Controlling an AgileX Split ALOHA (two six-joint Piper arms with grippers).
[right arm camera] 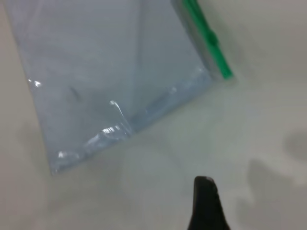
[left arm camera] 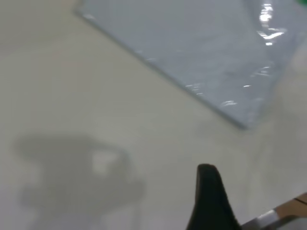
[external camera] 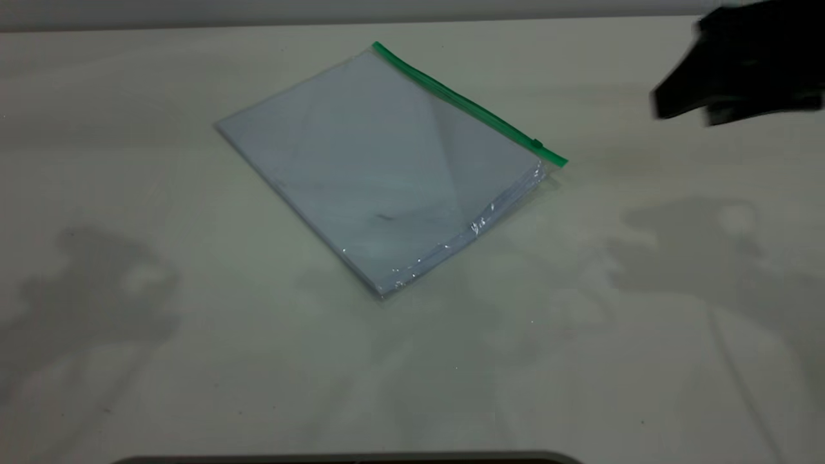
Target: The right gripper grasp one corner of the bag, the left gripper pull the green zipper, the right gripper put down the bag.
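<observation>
Bag (external camera: 387,161) lies flat mid-table, green zipper (external camera: 467,106) at 1 o'clock; right gripper (external camera: 670,106) hovers at 2 o'clock, jaws open.

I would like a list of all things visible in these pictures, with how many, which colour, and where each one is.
bag: one, clear plastic with white paper inside, lying flat and askew in the middle of the table.
green zipper: one, bright green, along the bag's far right edge; its slider sits near the end closest to the right arm.
table: one, off-white, under everything.
right gripper: one, black, in the air at the far right, apart from the bag.
left gripper: one, black, above bare table near the bag's corner, touching nothing.
</observation>
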